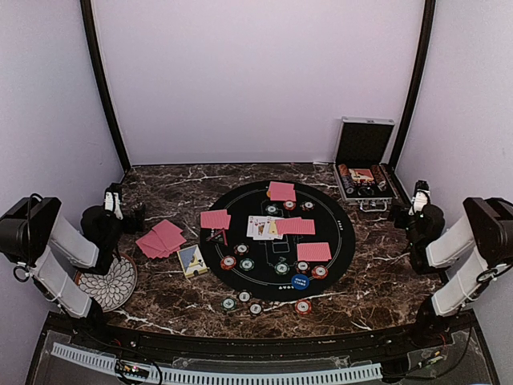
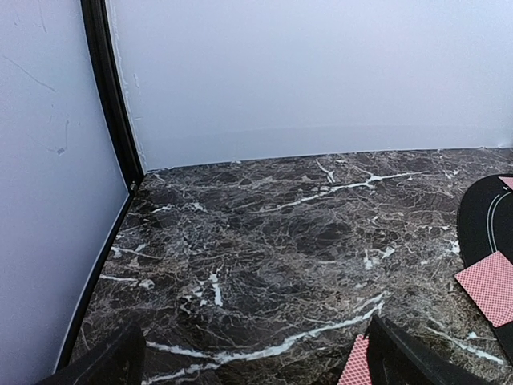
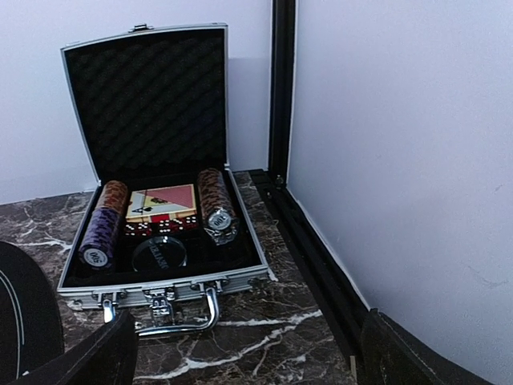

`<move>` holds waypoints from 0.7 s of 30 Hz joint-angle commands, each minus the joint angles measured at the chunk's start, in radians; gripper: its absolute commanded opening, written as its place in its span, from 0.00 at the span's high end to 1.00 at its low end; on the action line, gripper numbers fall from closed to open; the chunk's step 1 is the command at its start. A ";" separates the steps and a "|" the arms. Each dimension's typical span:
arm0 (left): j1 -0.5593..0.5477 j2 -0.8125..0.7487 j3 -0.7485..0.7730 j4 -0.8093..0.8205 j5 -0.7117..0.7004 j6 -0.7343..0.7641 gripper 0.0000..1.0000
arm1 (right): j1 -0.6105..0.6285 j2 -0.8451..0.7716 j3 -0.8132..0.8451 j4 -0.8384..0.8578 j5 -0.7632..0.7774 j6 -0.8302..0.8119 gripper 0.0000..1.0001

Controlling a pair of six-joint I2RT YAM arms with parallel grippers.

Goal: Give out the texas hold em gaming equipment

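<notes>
Red-backed playing cards lie in small stacks on the black round mat (image 1: 276, 241): one at the far side (image 1: 281, 191), one at the left (image 1: 215, 219), two at the right (image 1: 313, 252). A looser pile of cards (image 1: 161, 238) lies off the mat to the left. Red, green and white poker chips (image 1: 247, 264) dot the mat, beside a blue button disc (image 1: 300, 281). Several chips (image 1: 244, 297) sit off its near edge. My left gripper (image 1: 117, 200) is open over bare marble; in the left wrist view a card (image 2: 357, 365) shows by its right finger. My right gripper (image 1: 418, 196) is open, facing the chip case.
The silver-edged chip case (image 3: 168, 282) stands open at the back right, holding chip rolls (image 3: 215, 204), a card deck, dice and a dark disc. A flower-patterned plate (image 1: 108, 282) sits near the left arm. A card box (image 1: 192, 261) lies by the mat. Face-up cards (image 1: 260, 227) lie mid-mat.
</notes>
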 commanded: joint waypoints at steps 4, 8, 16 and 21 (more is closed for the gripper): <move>-0.004 -0.003 0.013 -0.007 0.005 0.013 0.01 | -0.004 0.010 0.001 0.048 -0.067 0.021 0.01; -0.004 -0.003 0.012 -0.007 0.005 0.013 0.01 | -0.005 0.007 -0.001 0.044 -0.064 0.021 0.01; -0.004 -0.003 0.013 -0.007 0.005 0.013 0.01 | 0.001 0.009 -0.003 0.052 -0.056 0.015 0.02; -0.004 -0.003 0.013 -0.007 0.006 0.013 0.01 | 0.002 0.008 -0.002 0.049 -0.057 0.015 0.01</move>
